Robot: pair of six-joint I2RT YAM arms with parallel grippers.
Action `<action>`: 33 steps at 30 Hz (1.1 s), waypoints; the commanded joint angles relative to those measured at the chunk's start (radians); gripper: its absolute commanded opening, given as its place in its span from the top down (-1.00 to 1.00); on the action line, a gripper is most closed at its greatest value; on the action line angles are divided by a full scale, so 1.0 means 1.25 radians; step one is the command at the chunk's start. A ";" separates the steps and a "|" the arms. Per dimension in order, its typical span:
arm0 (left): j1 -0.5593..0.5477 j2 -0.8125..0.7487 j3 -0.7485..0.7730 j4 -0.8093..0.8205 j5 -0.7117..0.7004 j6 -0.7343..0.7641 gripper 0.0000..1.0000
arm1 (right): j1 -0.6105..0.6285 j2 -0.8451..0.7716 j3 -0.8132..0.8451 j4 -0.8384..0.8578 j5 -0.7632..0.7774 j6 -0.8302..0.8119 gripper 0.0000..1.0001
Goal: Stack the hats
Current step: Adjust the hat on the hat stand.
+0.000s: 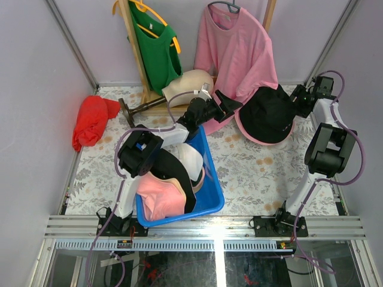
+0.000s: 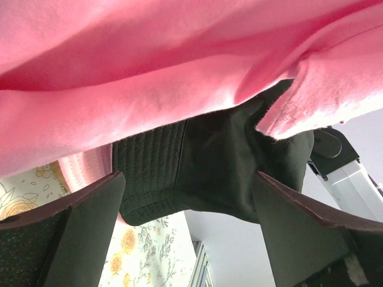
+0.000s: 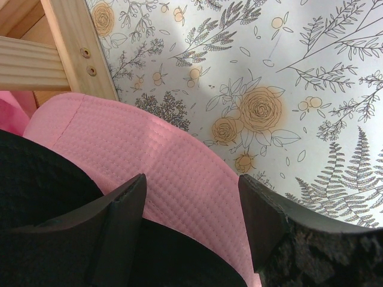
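Note:
A black hat [image 1: 269,113] lies on top of a pink hat [image 1: 254,139] at the back right of the table. My left gripper [image 1: 230,106] is open just left of this pair, in front of the hanging pink shirt. In the left wrist view the black hat [image 2: 209,161] hangs ahead of the open gripper [image 2: 187,179], apart from the fingers. My right gripper [image 1: 296,98] is open at the pair's right edge. In the right wrist view it [image 3: 191,182] hovers over the pink brim [image 3: 167,161] and the black hat [image 3: 42,179]. A blue bin [image 1: 212,197] holds pink [image 1: 160,197], white [image 1: 188,158] and black [image 1: 170,167] hats.
A cream mannequin head [image 1: 188,84] lies by the wooden rack [image 1: 134,48], which carries a green shirt [image 1: 157,51] and a pink shirt [image 1: 239,48]. A red cloth bundle [image 1: 91,119] sits at the back left. The rack's leg [image 3: 66,48] shows at the top left of the right wrist view.

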State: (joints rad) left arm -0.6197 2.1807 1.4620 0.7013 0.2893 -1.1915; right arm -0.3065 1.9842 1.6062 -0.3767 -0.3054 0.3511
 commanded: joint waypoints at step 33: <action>-0.058 0.106 0.069 0.058 -0.129 -0.016 -0.73 | 0.018 -0.036 0.016 -0.018 -0.041 -0.001 -0.41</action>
State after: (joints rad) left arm -0.6823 2.2826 1.5295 0.6113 0.1802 -1.1687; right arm -0.3065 1.9842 1.6058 -0.3767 -0.3084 0.3508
